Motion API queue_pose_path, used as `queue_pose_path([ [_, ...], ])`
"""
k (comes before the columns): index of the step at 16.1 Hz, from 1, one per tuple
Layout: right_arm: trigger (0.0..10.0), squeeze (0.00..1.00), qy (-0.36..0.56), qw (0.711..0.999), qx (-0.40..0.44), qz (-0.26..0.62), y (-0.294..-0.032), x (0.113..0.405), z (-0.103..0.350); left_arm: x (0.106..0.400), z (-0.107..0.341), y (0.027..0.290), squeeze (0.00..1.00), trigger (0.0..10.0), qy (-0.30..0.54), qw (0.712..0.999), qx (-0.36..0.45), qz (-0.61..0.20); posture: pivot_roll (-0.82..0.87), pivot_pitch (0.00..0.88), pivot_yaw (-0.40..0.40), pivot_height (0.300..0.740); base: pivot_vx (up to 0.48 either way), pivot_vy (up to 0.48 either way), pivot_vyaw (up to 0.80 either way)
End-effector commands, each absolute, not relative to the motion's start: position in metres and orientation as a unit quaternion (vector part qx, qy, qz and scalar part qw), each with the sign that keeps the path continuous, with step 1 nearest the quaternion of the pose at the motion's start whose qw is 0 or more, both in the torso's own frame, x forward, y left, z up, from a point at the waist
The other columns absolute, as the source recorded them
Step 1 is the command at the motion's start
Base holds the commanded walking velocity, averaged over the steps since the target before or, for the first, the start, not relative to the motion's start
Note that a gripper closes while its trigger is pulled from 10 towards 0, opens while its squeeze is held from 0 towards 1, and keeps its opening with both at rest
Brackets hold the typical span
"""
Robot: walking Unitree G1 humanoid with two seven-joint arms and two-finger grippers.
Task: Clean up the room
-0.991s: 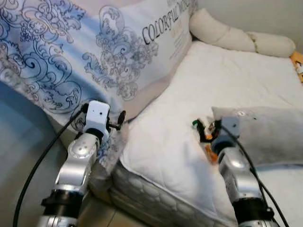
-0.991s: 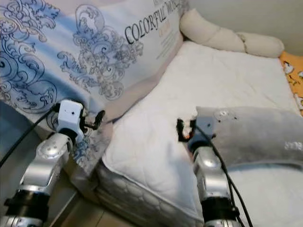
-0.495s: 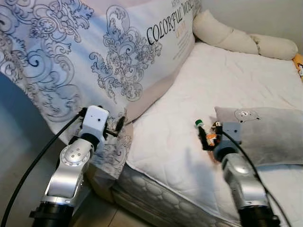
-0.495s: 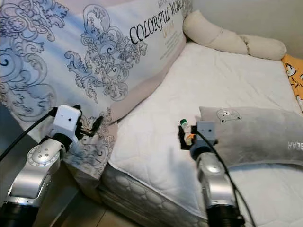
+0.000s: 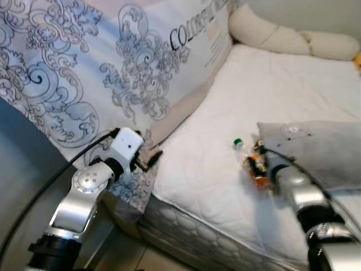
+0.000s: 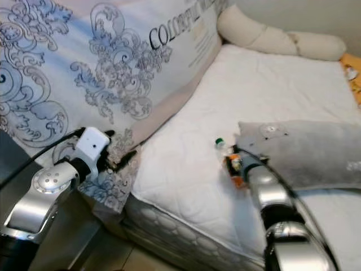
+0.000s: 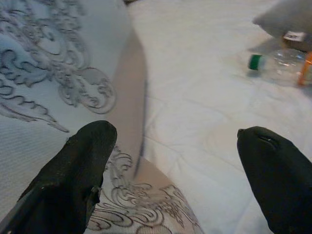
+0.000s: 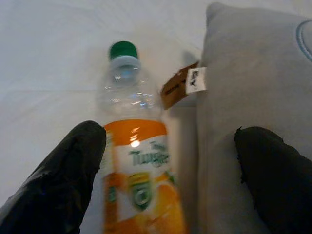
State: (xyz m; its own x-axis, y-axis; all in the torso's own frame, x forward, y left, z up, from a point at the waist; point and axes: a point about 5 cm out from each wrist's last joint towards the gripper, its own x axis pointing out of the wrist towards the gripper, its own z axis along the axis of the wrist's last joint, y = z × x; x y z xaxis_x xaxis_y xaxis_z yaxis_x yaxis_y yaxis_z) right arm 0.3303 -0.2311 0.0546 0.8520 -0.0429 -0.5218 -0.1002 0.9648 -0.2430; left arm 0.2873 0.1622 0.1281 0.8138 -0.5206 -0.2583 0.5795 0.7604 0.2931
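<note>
The right gripper (image 8: 168, 175) sits low in the frame, fingers spread wide, one either side of a clear bottle (image 8: 134, 161) (green cap, orange label) lying on the white mattress (image 5: 214, 169) beside a grey cushion (image 8: 253, 83). At lower left, the left gripper (image 7: 178, 170), also spread, hovers by the patterned quilt (image 5: 84, 68).

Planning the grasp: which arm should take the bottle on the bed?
Right. The right gripper is open right over the bottle; the left gripper sits by the patterned pillow, farther off.
</note>
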Motion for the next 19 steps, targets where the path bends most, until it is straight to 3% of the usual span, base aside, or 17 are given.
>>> queue_pose_path([
  [1, 10.0, 1.00, 0.291, 0.949, -0.121, 0.019, -0.234, 0.332, 0.054, 0.281, 0.132, 0.158, 0.00, 10.0, 0.086, 0.920, 0.190, -0.332, 0.02, 0.000, 0.033, 0.740, 0.000, 0.000, 0.00],
  [5, 10.0, 1.00, 0.319, 0.940, -0.121, -0.004, -0.238, 0.333, 0.049, 0.259, 0.135, 0.162, 0.00, 10.0, 0.121, 0.884, 0.214, -0.398, 0.09, 0.000, 0.053, 0.740, 0.000, 0.000, 0.00],
  [6, 10.0, 0.00, 0.336, 0.934, -0.123, -0.007, -0.238, 0.328, 0.042, 0.252, 0.136, 0.165, 0.00, 10.0, 0.132, 0.877, 0.221, -0.406, 0.10, 0.000, 0.057, 0.740, 0.000, 0.000, 0.00],
  [11, 10.0, 0.00, 0.373, 0.921, -0.111, -0.021, -0.240, 0.314, 0.025, 0.237, 0.135, 0.169, 0.00, 10.0, 0.157, 0.870, 0.222, -0.413, 0.14, 0.000, 0.047, 0.740, 0.000, 0.000, 0.00],
  [12, 4.9, 0.00, 0.374, 0.919, -0.121, -0.020, -0.240, 0.312, 0.022, 0.235, 0.137, 0.168, 0.00, 10.0, 0.157, 0.870, 0.220, -0.412, 0.15, 0.000, 0.041, 0.740, 0.000, 0.000, 0.00],
  [13, 4.7, 0.00, 0.373, 0.919, -0.126, -0.020, -0.240, 0.312, 0.022, 0.234, 0.138, 0.168, 0.00, 10.0, 0.158, 0.870, 0.220, -0.411, 0.15, 0.004, 0.038, 0.740, 0.000, 0.000, 0.00],
  [15, 2.2, 0.00, 0.375, 0.917, -0.134, -0.019, -0.241, 0.312, 0.022, 0.230, 0.139, 0.169, 0.00, 10.0, 0.162, 0.872, 0.220, -0.407, 0.16, 0.011, 0.032, 0.740, 0.000, 0.000, 0.00],
  [16, 2.0, 0.00, 0.376, 0.916, -0.136, -0.021, -0.242, 0.312, 0.022, 0.230, 0.139, 0.169, 0.00, 10.0, 0.163, 0.872, 0.220, -0.406, 0.17, 0.012, 0.030, 0.740, 0.000, 0.000, 0.00],
  [18, 0.0, 0.00, 0.387, 0.912, -0.135, -0.031, -0.247, 0.308, 0.020, 0.226, 0.142, 0.168, 0.00, 10.0, 0.164, 0.873, 0.215, -0.406, 0.18, 0.015, 0.025, 0.740, 0.000, 0.000, 0.00],
  [19, 0.0, 0.00, 0.394, 0.910, -0.127, -0.038, -0.248, 0.306, 0.018, 0.225, 0.143, 0.167, 0.00, 10.0, 0.165, 0.873, 0.213, -0.407, 0.18, 0.015, 0.025, 0.740, 0.000, 0.000, 0.00],
])
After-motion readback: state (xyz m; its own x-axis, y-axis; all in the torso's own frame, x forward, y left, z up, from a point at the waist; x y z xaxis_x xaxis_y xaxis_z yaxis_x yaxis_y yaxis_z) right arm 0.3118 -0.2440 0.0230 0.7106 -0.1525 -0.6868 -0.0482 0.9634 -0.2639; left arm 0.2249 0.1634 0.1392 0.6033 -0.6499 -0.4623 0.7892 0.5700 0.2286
